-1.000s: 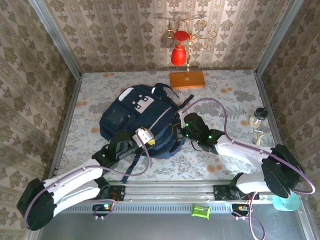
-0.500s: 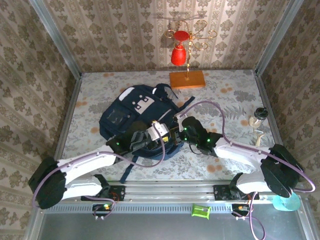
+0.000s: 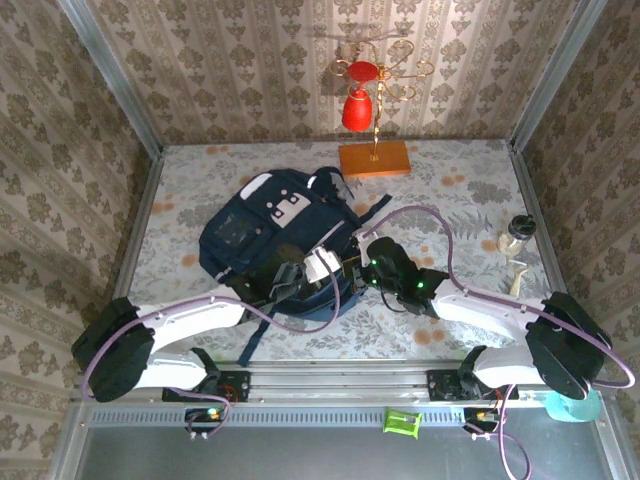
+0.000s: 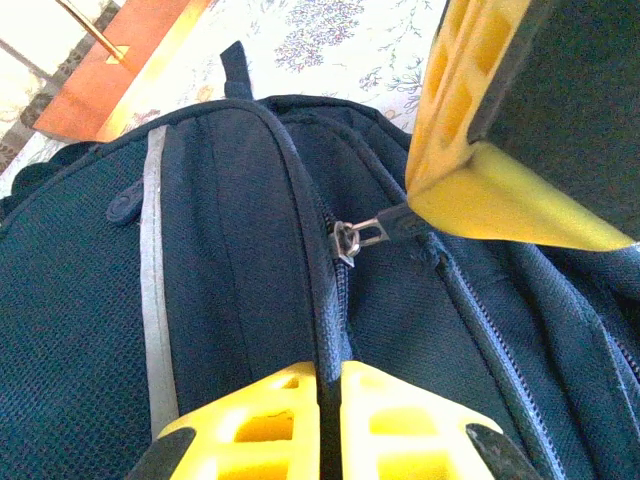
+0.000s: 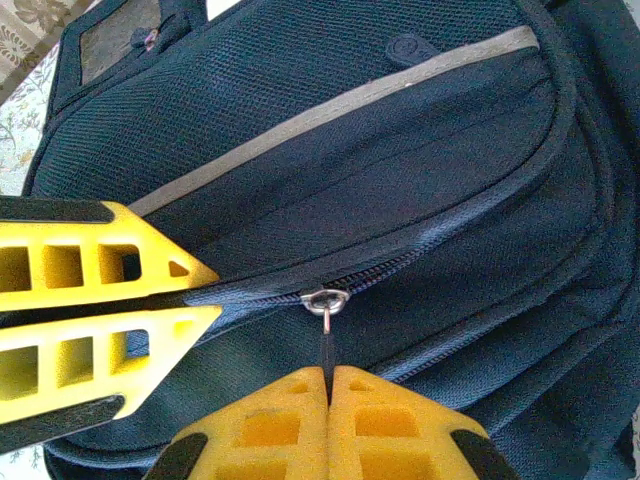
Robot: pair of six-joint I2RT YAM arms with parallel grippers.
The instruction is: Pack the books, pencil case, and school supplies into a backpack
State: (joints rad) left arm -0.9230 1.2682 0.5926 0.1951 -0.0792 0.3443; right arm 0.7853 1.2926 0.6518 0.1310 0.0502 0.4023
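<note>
From above, the backpack (image 3: 262, 228) lies flat on the worktop (image 3: 470, 200), left of the middle, with its handle end towards the far edge. Both arms reach in from the near edge and meet at the bag's near right side. The left fingers (image 3: 332, 272) and the right fingers (image 3: 354, 266) sit just beside each other on the fabric there; from this height I cannot tell their grip. An orange slab (image 3: 375, 158) with a gold stem stands at the far edge, close beside the bag's straps. A small bottle (image 3: 518, 232) stands near the right edge.

In the left wrist view, the left fingers (image 4: 328, 378) are clenched on the raised zip seam of the backpack (image 4: 230, 250), the dark ridge pinched between the two yellow tips. Just beyond them the metal zip slider (image 4: 346, 240) sits on the seam. Its zip pull (image 4: 385, 225) runs up into the right fingers (image 4: 445, 195) at the upper right. A corner of the orange slab (image 4: 110, 70) shows past the bag.

In the right wrist view, the right fingers (image 5: 328, 385) are closed tight on the dark zip pull (image 5: 325, 345), which hangs from the ring of the zip slider (image 5: 325, 299). At the left, the left fingers (image 5: 205, 292) pinch the seam of the backpack (image 5: 400, 180) just beside the slider. A pale grey strip (image 5: 350, 110) crosses the bag's panel above the zip.
</note>
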